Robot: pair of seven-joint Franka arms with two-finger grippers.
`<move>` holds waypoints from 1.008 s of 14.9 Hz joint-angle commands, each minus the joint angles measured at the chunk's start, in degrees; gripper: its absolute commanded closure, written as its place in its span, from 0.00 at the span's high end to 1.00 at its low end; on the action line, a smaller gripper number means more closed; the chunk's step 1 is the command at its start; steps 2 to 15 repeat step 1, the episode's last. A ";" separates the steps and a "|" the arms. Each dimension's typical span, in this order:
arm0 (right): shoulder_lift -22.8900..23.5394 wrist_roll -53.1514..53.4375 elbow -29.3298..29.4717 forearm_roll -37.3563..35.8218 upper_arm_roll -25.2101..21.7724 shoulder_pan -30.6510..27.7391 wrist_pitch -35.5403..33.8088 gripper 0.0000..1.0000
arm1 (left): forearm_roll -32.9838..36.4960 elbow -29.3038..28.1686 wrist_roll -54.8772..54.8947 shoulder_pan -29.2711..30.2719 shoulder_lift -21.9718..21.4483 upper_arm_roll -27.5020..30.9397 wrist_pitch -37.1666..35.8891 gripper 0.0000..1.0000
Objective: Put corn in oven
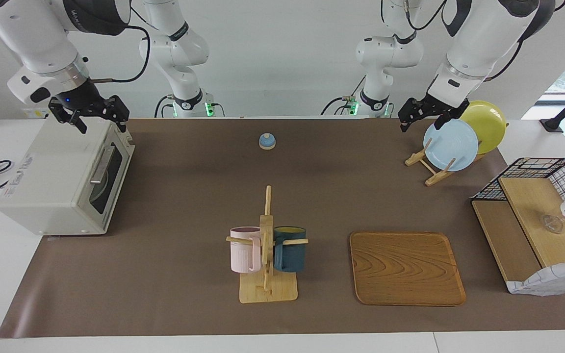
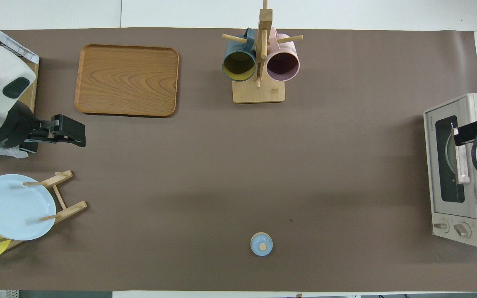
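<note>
Two high opposing cameras share the table (image 1: 174, 274).

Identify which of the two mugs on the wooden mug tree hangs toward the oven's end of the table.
The pink mug. It hangs on the mug tree on the oven's side; the dark blue mug hangs toward the wooden tray.
</note>
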 commanded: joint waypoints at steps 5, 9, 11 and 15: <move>-0.07 0.67 0.34 1.42 0.33 -0.21 -0.09 1.00 | 1.11 0.42 0.22 0.71 -0.15 -0.47 -0.63 1.00; -0.07 0.67 0.34 1.42 0.33 -0.21 -0.09 1.00 | 1.11 0.42 0.22 0.71 -0.15 -0.47 -0.63 1.00; -0.07 0.67 0.34 1.42 0.33 -0.21 -0.09 1.00 | 1.11 0.42 0.22 0.71 -0.15 -0.47 -0.63 1.00; -0.07 0.67 0.34 1.42 0.33 -0.21 -0.09 1.00 | 1.11 0.42 0.22 0.71 -0.15 -0.47 -0.63 1.00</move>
